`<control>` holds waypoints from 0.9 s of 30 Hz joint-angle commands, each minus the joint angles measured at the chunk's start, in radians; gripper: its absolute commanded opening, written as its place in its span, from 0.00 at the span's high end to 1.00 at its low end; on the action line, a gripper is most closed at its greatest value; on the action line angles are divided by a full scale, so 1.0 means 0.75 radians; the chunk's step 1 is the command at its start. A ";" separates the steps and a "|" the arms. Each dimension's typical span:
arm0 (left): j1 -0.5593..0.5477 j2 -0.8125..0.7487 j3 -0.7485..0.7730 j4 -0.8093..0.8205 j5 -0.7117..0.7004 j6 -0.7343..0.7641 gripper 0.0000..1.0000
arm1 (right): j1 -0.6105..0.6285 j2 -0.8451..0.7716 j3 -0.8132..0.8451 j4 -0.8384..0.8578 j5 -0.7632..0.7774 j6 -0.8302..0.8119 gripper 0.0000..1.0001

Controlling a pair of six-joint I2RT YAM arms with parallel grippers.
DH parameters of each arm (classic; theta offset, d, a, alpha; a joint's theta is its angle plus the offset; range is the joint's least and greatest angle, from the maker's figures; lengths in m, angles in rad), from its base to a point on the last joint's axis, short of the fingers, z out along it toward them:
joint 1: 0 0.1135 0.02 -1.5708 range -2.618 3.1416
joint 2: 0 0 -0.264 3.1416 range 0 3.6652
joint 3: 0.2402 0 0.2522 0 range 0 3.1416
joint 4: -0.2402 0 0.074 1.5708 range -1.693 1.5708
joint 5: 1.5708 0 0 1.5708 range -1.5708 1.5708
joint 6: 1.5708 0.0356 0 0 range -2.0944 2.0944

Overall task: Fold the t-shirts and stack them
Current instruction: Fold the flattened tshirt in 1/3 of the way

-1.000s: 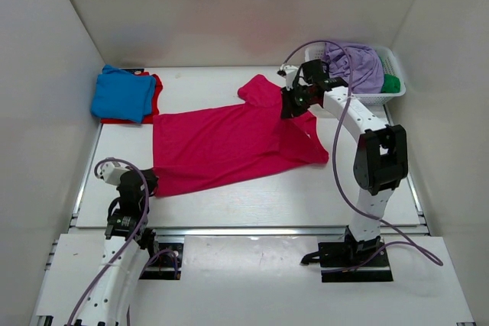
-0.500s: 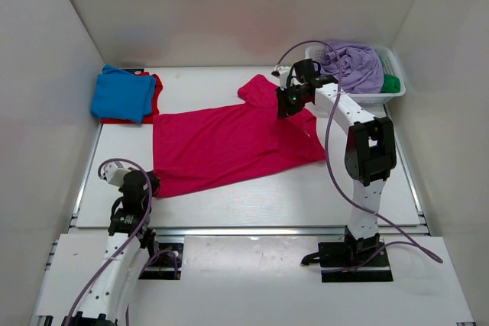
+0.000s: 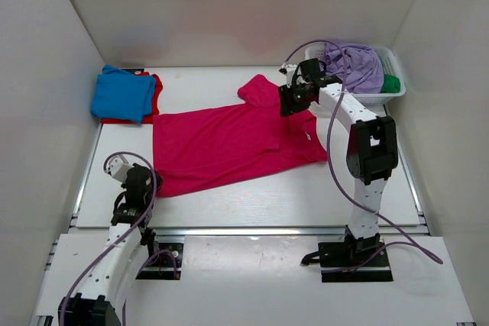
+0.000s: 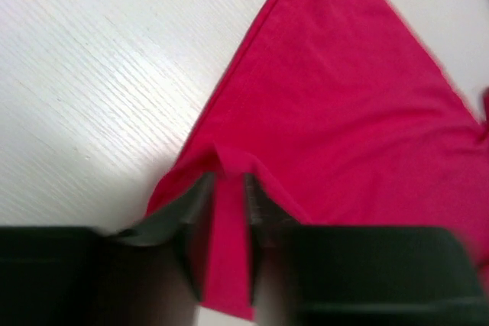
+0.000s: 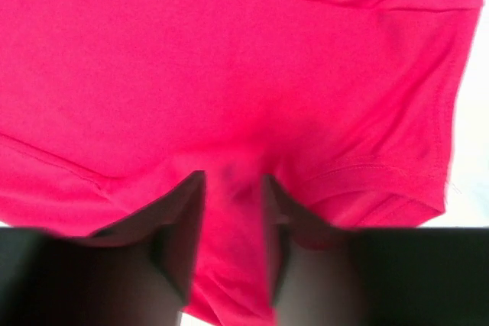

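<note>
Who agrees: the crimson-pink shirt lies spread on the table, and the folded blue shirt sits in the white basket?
Not the basket: the top external view shows the blue shirt lying on the red shirt at the table's far left. The crimson-pink shirt is spread out.

Red cloth t-shirt [image 3: 157, 89] is mostly buried under the folded bright blue t-shirt [image 3: 122, 95]; left fingers [image 4: 179, 215] and right fingers [image 5: 172, 225] are blurry, cropped at the bottom edge.

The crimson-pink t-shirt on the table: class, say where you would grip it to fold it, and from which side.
Grip the near-left hem corner, coming from the table's near edge. The crimson-pink t-shirt lies flat, and there two free edges meet, so jaws can likely pinch it cleanly.
</note>
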 commanded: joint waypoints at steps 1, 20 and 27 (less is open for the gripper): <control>0.005 0.061 0.069 0.052 0.006 0.029 0.60 | -0.008 -0.025 0.084 0.048 0.056 0.012 0.57; -0.023 0.428 0.515 -0.649 0.412 0.397 0.28 | -0.180 -0.641 -0.499 -0.070 0.158 0.198 0.39; -0.070 0.548 0.578 -0.743 0.358 0.377 0.27 | -0.137 -0.721 -0.761 0.015 0.245 0.354 0.41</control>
